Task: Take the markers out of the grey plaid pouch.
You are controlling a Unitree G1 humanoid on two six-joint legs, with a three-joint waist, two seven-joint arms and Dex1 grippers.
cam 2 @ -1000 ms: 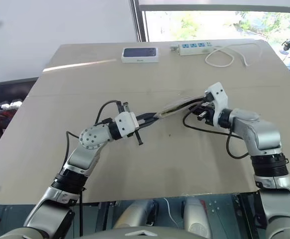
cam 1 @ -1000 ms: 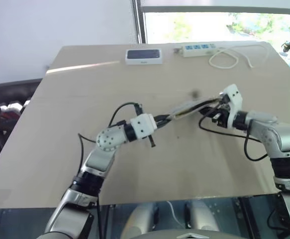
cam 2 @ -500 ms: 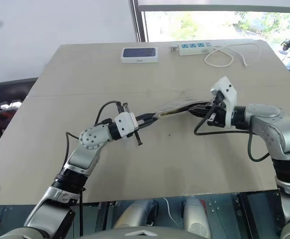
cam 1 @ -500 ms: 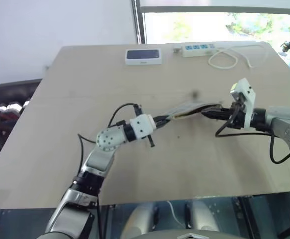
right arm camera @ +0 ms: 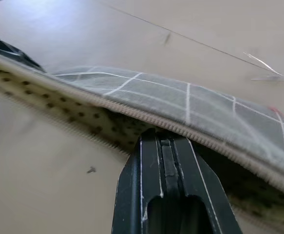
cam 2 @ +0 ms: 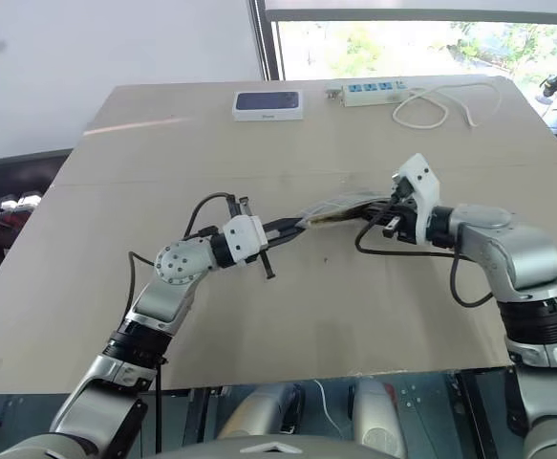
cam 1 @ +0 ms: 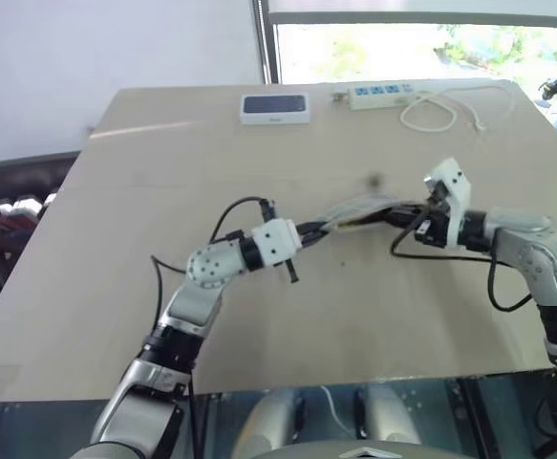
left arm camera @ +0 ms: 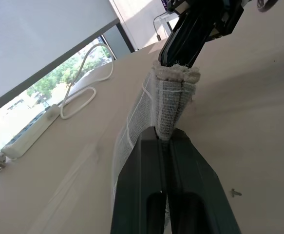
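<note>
Tan table [cam 1: 144,316] — grey plaid pouch [cam 1: 359,210] between both pinching hands.

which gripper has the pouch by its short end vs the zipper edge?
The left gripper is shut on the grey plaid pouch at its narrow end. The right gripper meets the long open zip edge, its closed tips at the spotted yellowish lining.

The pouch [cam 1: 359,212] is hanging between the left gripper [cam 1: 321,228] and right gripper [cam 1: 391,216], barring the table's [cam 1: 144,220] middle. Open tabletop is lying on all sides, while a box [cam 1: 275,108], power strip [cam 1: 381,93] and cable [cam 1: 440,110] are crowding the far edge.
</note>
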